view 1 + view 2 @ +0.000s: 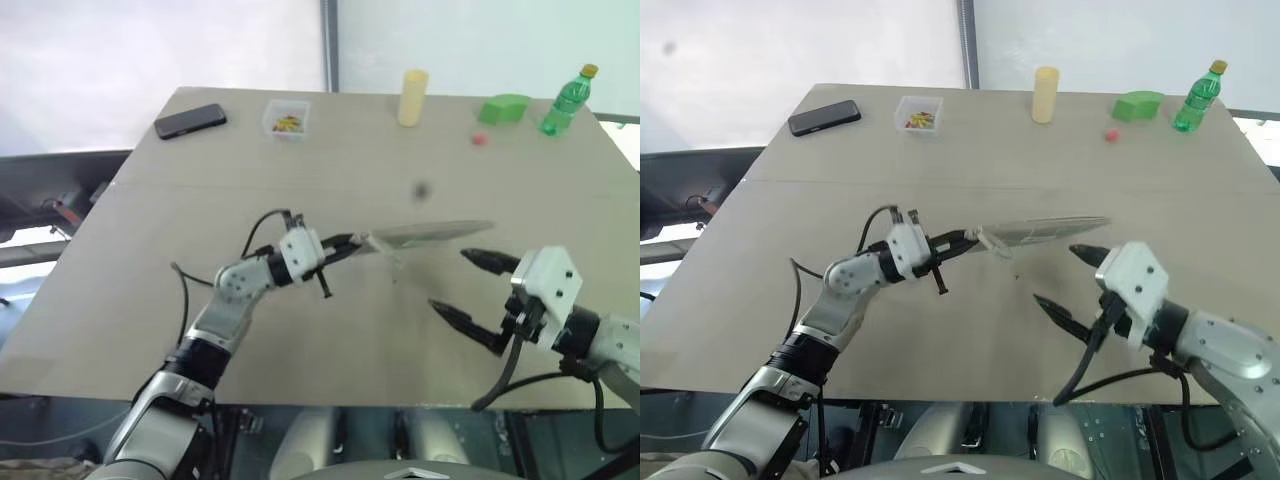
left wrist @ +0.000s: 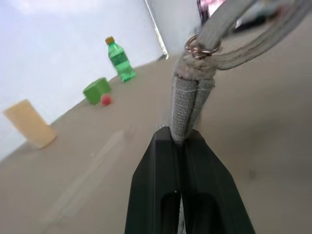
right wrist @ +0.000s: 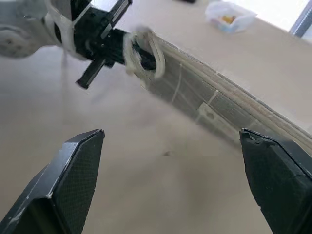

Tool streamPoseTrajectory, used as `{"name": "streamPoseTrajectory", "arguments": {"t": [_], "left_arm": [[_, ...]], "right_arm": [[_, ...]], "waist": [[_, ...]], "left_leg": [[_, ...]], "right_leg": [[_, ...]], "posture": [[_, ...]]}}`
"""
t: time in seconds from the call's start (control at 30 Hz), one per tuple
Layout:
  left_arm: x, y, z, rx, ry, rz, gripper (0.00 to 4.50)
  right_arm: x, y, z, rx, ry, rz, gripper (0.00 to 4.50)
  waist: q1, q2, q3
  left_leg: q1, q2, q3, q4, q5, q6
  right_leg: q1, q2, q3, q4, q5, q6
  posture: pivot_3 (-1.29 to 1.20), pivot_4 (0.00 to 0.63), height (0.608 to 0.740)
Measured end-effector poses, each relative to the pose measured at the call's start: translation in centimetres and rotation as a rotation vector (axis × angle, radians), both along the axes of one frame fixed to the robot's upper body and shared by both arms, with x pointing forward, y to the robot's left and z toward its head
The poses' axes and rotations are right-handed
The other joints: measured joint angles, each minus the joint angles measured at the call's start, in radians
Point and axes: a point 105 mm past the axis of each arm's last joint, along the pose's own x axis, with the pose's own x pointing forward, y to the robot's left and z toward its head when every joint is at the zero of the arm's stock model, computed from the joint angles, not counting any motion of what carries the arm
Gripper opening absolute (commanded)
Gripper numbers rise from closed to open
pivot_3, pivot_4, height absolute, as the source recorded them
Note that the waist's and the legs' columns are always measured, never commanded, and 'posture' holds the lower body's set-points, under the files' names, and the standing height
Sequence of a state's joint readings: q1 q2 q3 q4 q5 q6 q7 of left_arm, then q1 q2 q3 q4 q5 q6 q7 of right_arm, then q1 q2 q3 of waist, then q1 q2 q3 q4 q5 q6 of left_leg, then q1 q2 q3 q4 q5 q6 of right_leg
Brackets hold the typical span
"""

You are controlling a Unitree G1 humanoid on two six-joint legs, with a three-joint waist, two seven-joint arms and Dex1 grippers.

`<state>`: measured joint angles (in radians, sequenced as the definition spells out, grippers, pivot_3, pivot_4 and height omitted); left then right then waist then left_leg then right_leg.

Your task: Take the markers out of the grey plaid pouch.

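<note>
The grey plaid pouch [image 1: 425,235] is held off the desk [image 1: 120,300] by one end, stretched out roughly level above the middle of the surface. The left gripper [image 1: 350,243] is clamped tight on that end, its two black fingers [image 2: 161,195] pressed together on the folded fabric beside a small metal ring [image 2: 199,47]. In the right wrist view the pale grid of the pouch is seen edge-on, running away from the left gripper's hold. No markers can be made out; whether any are inside the pouch cannot be told.

The right gripper [image 1: 466,288] is spread wide, nothing between its fingers [image 3: 78,170], and is poised just beside the free end of the pouch, one fingertip near the pouch's edge and the other lower, apart from it.

Along the far edge of the desk a black phone [image 1: 190,121] is seen at the left, then a small clear box [image 1: 286,119] with coloured bits inside, a pale yellow cylinder [image 1: 412,97], a green block [image 1: 503,108] with a small red object [image 1: 479,139] in front of it, and a green plastic bottle [image 1: 566,101] at the right.
</note>
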<state>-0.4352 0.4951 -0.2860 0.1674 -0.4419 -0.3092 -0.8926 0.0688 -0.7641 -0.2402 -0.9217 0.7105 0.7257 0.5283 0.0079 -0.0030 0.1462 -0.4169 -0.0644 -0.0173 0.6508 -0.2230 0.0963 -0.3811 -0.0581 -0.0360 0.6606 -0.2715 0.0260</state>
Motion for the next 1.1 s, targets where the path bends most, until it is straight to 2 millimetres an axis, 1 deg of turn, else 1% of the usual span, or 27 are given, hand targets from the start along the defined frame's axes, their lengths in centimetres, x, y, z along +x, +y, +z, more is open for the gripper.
{"name": "streamPoseTrajectory", "arguments": {"t": [0.03, 0.1, 0.2, 0.3, 0.5, 0.63, 0.73, 0.77, 0.8, 0.83, 0.87, 0.9, 0.97, 1.03, 1.1], "left_arm": [[-0.2, -0.1, 0.4, -0.026, 0.034, -0.023, 0.01], [-0.5, 0.0, 0.1, -0.054, 0.128, -0.047, 0.01], [-0.8, 0.4, -1.5, -0.055, 0.269, -0.049, 0.01], [-1.1, 0.3, -2.2, -0.069, 0.338, -0.054, 0.01], [-1.6, -0.3, -3.3, -0.085, 0.425, -0.076, 0.01], [-1.5, -0.6, -3.3, -0.095, 0.436, -0.071, 0.01], [-1.5, -0.8, -3.3, -0.097, 0.438, -0.073, 0.00], [-1.5, -0.9, -3.3, -0.095, 0.438, -0.075, 0.00], [-1.5, -0.9, -3.3, -0.096, 0.437, -0.077, 0.00], [-1.5, -0.9, -3.3, -0.096, 0.437, -0.077, 0.00], [-1.4, -0.8, -3.2, -0.097, 0.433, -0.072, 0.00], [-1.5, -1.4, -3.1, -0.107, 0.434, -0.086, 0.00], [-1.5, -1.5, -3.3, -0.103, 0.435, -0.087, 0.00], [-1.5, -1.5, -3.2, -0.102, 0.431, -0.086, 0.00], [-1.6, -1.5, -3.3, -0.104, 0.431, -0.090, 0.00]], "right_arm": [[0.2, 0.0, 0.4, 0.004, -0.008, -0.002, 4.50], [0.6, 0.2, 1.3, 0.005, -0.030, -0.002, 4.50], [0.7, 0.5, 1.9, -0.029, -0.040, 0.021, 4.50], [0.6, 0.9, 2.2, -0.064, -0.052, 0.043, 4.50], [-0.1, 1.9, 1.4, -0.100, -0.016, 0.113, 4.50], [0.4, 3.3, 0.3, -0.096, 0.015, 0.157, 4.50], [0.9, 3.8, -0.1, -0.097, 0.025, 0.159, 3.65], [1.2, 3.9, -0.4, -0.098, 0.032, 0.158, 3.27], [1.3, 3.9, -0.6, -0.102, 0.040, 0.153, 3.06], [1.4, 3.9, -0.8, -0.105, 0.044, 0.151, 2.63], [2.4, 4.9, -0.6, -0.085, 0.025, 0.142, 2.23], [3.4, 5.8, -0.1, -0.067, 0.010, 0.130, 1.86], [4.0, 5.9, 0.7, -0.077, -0.015, 0.107, 0.94], [4.4, 5.5, 0.9, -0.077, -0.015, 0.080, 0.03], [4.7, 4.9, 1.3, -0.073, -0.013, 0.048, 0.03]], "waist": [[0.000, 0.000, 0.000], [0.002, 0.000, 0.000], [0.007, -0.001, 0.001], [0.010, -0.001, 0.002], [0.010, -0.001, 0.002], [0.007, -0.001, 0.002], [0.007, -0.001, 0.002], [0.007, -0.001, 0.002], [0.008, -0.001, 0.003], [0.010, -0.001, 0.003], [0.006, -0.001, 0.003], [0.006, -0.001, 0.003], [0.010, -0.001, 0.003], [0.014, -0.001, 0.003], [0.012, -0.001, 0.004]], "left_leg": [[0.000, 0.000, 0.000, -0.001, 0.000, 0.000], [0.000, 0.000, -0.001, -0.002, 0.000, 0.000], [0.000, 0.000, -0.002, -0.003, 0.000, 0.000], [0.000, 0.000, -0.002, -0.002, -0.001, 0.001], [-0.001, -0.001, -0.002, -0.002, -0.002, 0.002], [-0.001, -0.001, -0.002, -0.002, -0.002, 0.002], [-0.001, -0.001, -0.002, -0.002, -0.002, 0.002], [-0.001, -0.001, -0.002, -0.002, -0.002, 0.002], [-0.001, -0.001, -0.002, -0.002, -0.002, 0.002], [-0.001, -0.001, -0.002, -0.002, -0.002, 0.002], [-0.001, -0.001, -0.002, -0.002, -0.002, 0.002], [-0.001, -0.001, -0.002, -0.002, -0.002, 0.002], [-0.001, -0.001, -0.002, -0.002, -0.002, 0.002], [-0.002, -0.001, -0.002, -0.003, -0.002, 0.002], [-0.002, -0.001, -0.002, -0.003, -0.002, 0.003]], "right_leg": [[0.000, 0.000, 0.000, 0.000, 0.000, 0.000], [0.000, 0.001, -0.001, 0.000, 0.000, 0.000], [0.000, 0.001, -0.001, 0.000, 0.000, 0.000], [0.000, 0.000, -0.002, -0.002, 0.000, 0.000], [0.000, -0.001, -0.001, -0.004, 0.000, 0.000], [0.000, -0.001, -0.001, -0.003, 0.000, 0.000], [0.000, -0.001, -0.001, -0.004, 0.000, 0.000], [0.000, -0.001, -0.001, -0.004, 0.000, 0.000], [0.000, -0.001, -0.001, -0.004, 0.000, 0.000], [0.000, -0.001, -0.002, -0.004, 0.000, 0.000], [-0.001, -0.001, -0.001, -0.004, 0.000, 0.000], [-0.001, -0.001, -0.001, -0.003, 0.000, 0.000], [-0.001, -0.001, -0.002, -0.004, 0.000, 0.000], [-0.001, -0.001, -0.002, -0.004, 0.000, 0.000], [-0.001, -0.001, -0.002, -0.005, 0.000, 0.000]], "posture": [[0.00, 0.150, 0.740], [0.00, 0.150, 0.740], [0.00, 0.150, 0.740], [0.00, 0.150, 0.740], [0.00, 0.150, 0.740], [0.00, 0.150, 0.740], [0.00, 0.150, 0.740], [0.00, 0.150, 0.740], [0.00, 0.150, 0.740], [0.00, 0.150, 0.740], [0.00, 0.150, 0.740], [0.00, 0.150, 0.740], [0.00, 0.150, 0.740], [0.00, 0.150, 0.740], [0.00, 0.150, 0.740]]}}
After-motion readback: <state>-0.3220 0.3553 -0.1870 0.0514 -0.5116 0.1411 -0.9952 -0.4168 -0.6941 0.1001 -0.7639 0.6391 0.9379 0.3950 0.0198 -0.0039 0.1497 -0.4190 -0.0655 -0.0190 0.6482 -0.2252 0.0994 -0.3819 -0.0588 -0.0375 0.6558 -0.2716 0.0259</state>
